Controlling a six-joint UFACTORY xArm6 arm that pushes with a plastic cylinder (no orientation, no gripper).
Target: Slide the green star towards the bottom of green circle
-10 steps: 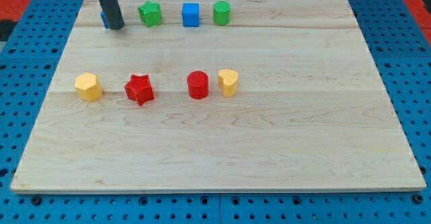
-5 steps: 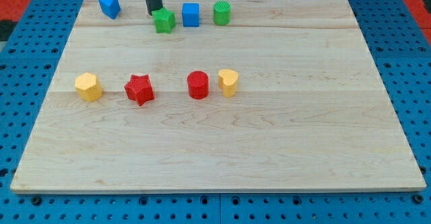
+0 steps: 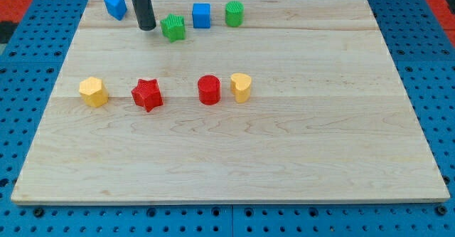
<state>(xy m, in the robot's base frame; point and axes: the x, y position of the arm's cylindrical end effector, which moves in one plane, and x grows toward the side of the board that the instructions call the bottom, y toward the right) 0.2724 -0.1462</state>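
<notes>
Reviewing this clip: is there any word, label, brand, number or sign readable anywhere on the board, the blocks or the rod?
None: no text, number or sign shows on the pale wooden board, the blue perforated table, the dark rod or any block, including the green star block and the green round block.

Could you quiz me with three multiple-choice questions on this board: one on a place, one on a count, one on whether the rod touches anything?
1. My tip sits where relative to the green star?
A. view's left
B. view's right
C. below

2. How many red blocks?
A. one
B. two
C. three

3. My tip and the green star are:
A. touching
B. apart
C. stacked

Answers: 1 A, the rod ends left of the star. 2 B, the red star and red cylinder. 3 B, bare wood shows between them.
</notes>
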